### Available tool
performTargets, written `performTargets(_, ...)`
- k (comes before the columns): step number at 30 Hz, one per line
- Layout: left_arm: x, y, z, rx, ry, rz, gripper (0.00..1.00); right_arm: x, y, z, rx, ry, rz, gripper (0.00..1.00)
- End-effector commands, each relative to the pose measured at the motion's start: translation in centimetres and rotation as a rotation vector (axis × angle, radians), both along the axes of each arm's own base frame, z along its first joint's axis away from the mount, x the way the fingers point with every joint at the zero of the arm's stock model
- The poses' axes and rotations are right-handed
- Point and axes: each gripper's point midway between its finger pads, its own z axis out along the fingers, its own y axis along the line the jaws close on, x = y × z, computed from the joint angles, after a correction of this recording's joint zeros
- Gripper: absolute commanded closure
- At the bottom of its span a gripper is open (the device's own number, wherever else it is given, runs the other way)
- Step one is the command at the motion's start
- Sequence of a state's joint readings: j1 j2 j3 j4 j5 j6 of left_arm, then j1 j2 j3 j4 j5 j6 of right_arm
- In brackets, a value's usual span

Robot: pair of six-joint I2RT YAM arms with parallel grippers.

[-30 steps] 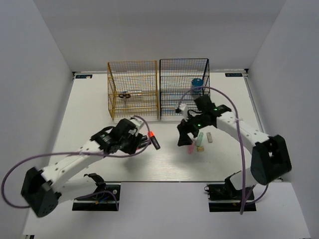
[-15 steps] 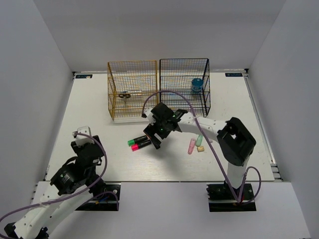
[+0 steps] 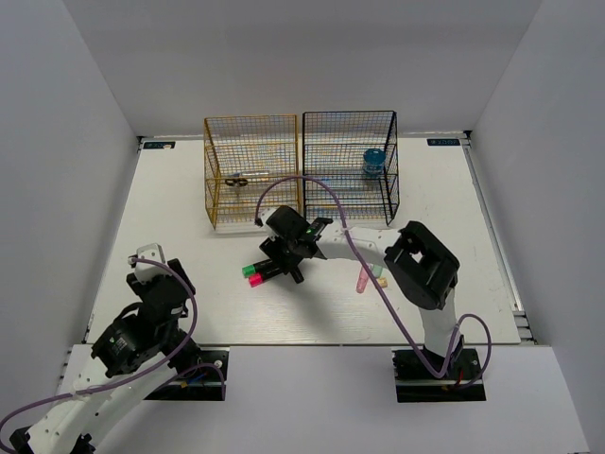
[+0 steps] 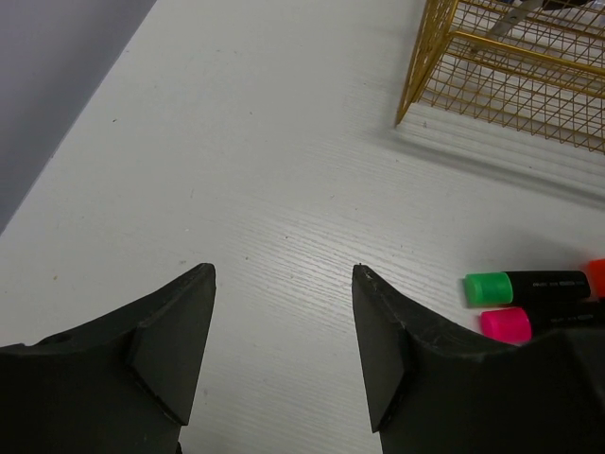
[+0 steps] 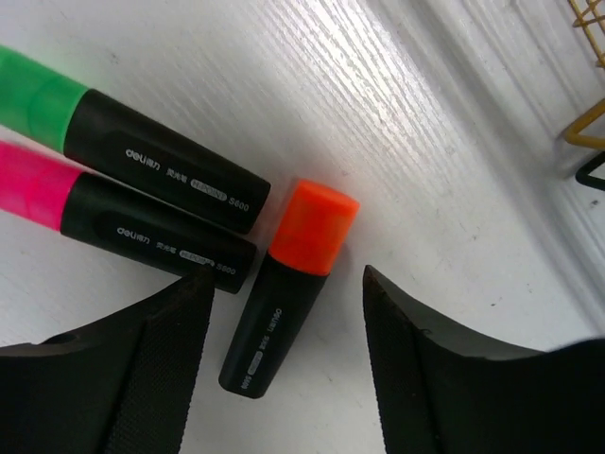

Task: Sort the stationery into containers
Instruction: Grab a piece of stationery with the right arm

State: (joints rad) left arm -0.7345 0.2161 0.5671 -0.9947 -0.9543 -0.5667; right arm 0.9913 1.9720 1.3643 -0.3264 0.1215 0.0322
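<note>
Three black highlighters lie on the table in front of the racks. In the right wrist view the orange-capped highlighter (image 5: 284, 284) lies between the fingers of my open right gripper (image 5: 285, 272), which do not touch it. The green-capped highlighter (image 5: 142, 142) and pink-capped highlighter (image 5: 123, 222) lie side by side just left of it. From above, my right gripper (image 3: 281, 268) hangs low over them. My left gripper (image 3: 154, 268) is open and empty, drawn back at the near left. Two pastel sticks (image 3: 367, 277) lie further right.
The gold rack (image 3: 250, 170) holds a small item (image 3: 241, 180) on a tier. The black rack (image 3: 350, 165) beside it holds a round blue jar (image 3: 374, 163). The right arm's purple cable loops over the table in front of the racks.
My right arm swung left from the pastel sticks to the highlighters and its jaws have narrowed a little. My left arm drew back from the highlighters to the near left.
</note>
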Motion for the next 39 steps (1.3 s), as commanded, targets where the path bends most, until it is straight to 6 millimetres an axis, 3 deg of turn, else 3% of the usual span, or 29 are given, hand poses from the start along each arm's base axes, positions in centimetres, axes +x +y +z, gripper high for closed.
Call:
performTargets(1, 0.0, 0.1, 0.1, 0.008, 0.004, 0.004, 0.30, 0.9, 0.3, -1.0, -0.007, -0.027, -0.033, 0.34)
performTargets(8, 0.0, -0.1, 0.1, -0.004, -0.004, -0.004, 0.30, -1.0, -1.2, -4.2, -0.049, 0.063, -0.018, 0.48)
performTargets(13, 0.0, 0.0, 0.2, -0.011, -0.013, -0.002, 0.30, -2.2, -2.6, -5.6, -0.080, 0.097, -0.018, 0.49)
performTargets(22, 0.0, -0.1, 0.1, -0.004, -0.004, -0.012, 0.30, -4.1, -3.1, -3.9, -0.012, 0.153, 0.061, 0.39)
performTargets(26, 0.0, -0.2, 0.1, -0.007, -0.006, -0.015, 0.30, -3.9, -3.6, -3.1, 0.008, 0.147, 0.072, 0.37)
performTargets(28, 0.0, -0.3, 0.1, -0.008, -0.005, -0.018, 0.29, -4.6, -4.2, -4.3, -0.024, 0.177, 0.073, 0.37)
performTargets(39, 0.0, -0.2, 0.0, -0.007, -0.003, -0.017, 0.29, -4.5, -5.4, -7.7, -0.147, 0.191, 0.101, 0.57)
